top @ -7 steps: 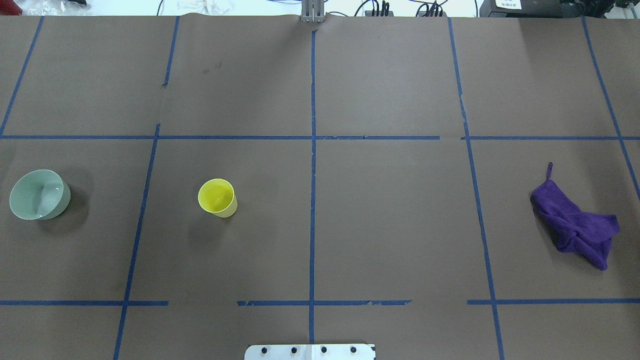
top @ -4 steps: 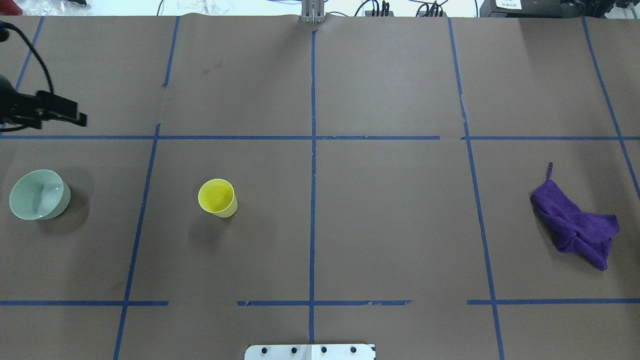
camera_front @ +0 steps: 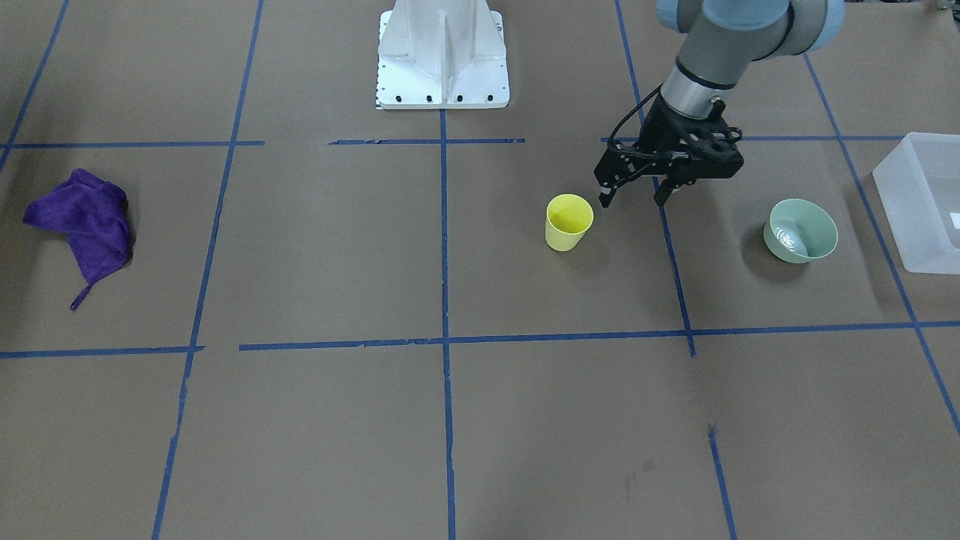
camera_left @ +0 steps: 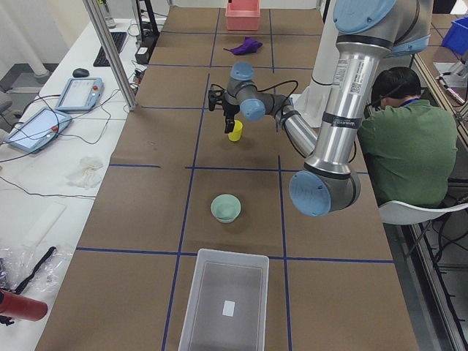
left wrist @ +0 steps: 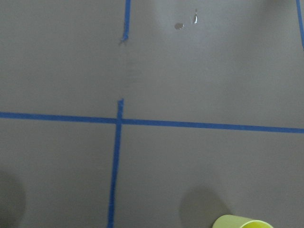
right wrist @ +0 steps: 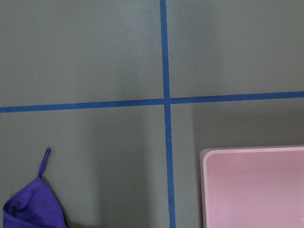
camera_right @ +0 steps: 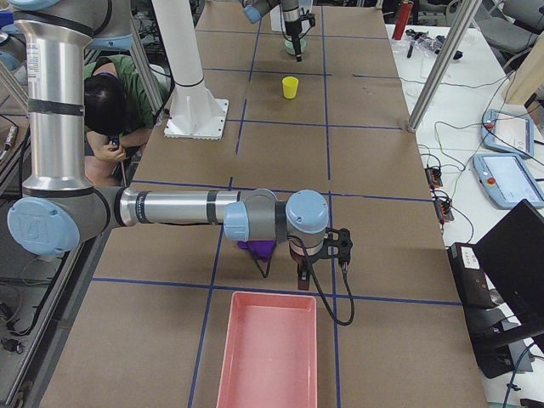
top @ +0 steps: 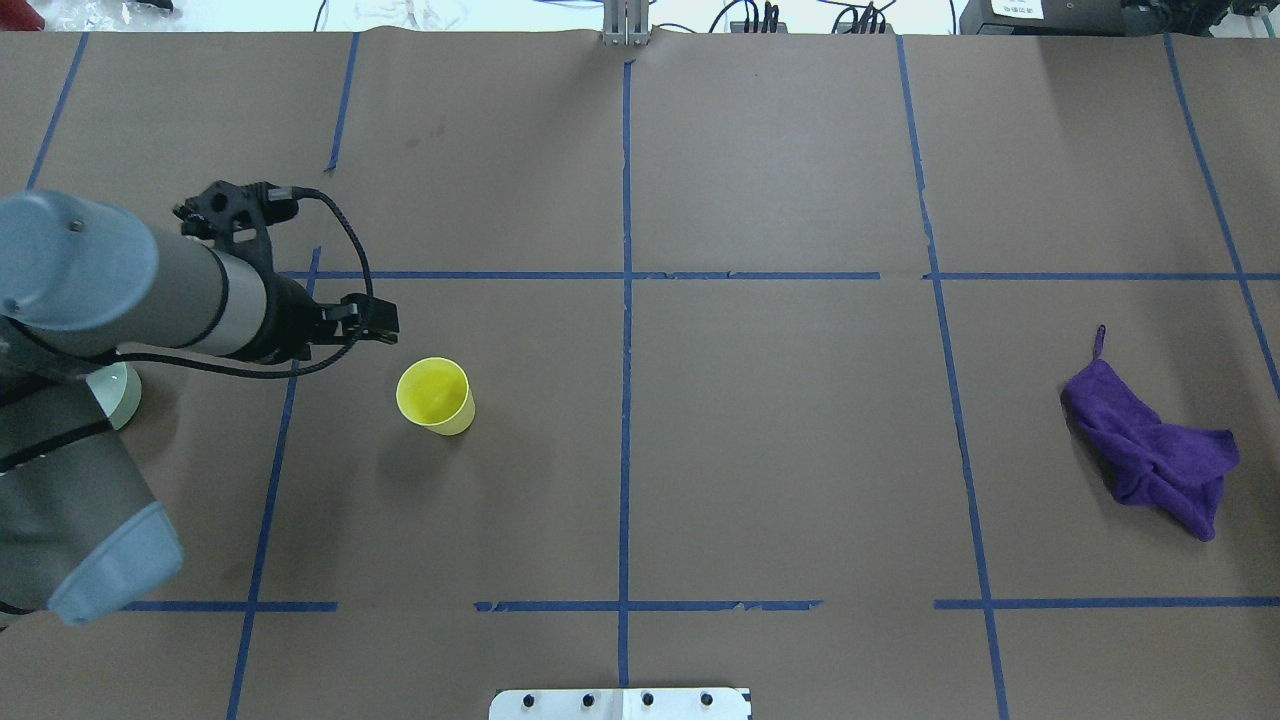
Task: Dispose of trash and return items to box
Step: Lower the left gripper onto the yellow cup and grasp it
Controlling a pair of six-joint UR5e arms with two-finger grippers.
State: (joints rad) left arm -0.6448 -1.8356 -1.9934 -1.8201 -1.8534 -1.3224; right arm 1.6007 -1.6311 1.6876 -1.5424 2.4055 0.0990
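Note:
The yellow cup stands upright on the brown table, also in the overhead view. My left gripper hovers open and empty just beside it, toward the bowl; it also shows in the overhead view. The mint-green bowl sits further out, mostly hidden under my left arm in the overhead view. The frosted white box lies at the table's end beyond the bowl. My right gripper shows only in the exterior right view, above the table by a purple cloth; it is open.
A purple cloth lies crumpled at the far right of the table. A pink bin sits at that end beyond it. The white robot base stands at the table's near-middle edge. Blue tape lines cross the brown paper.
My left arm has swung in from the left edge of the overhead view to beside the yellow cup and now covers most of the bowl. Cup, bowl and cloth have not moved.

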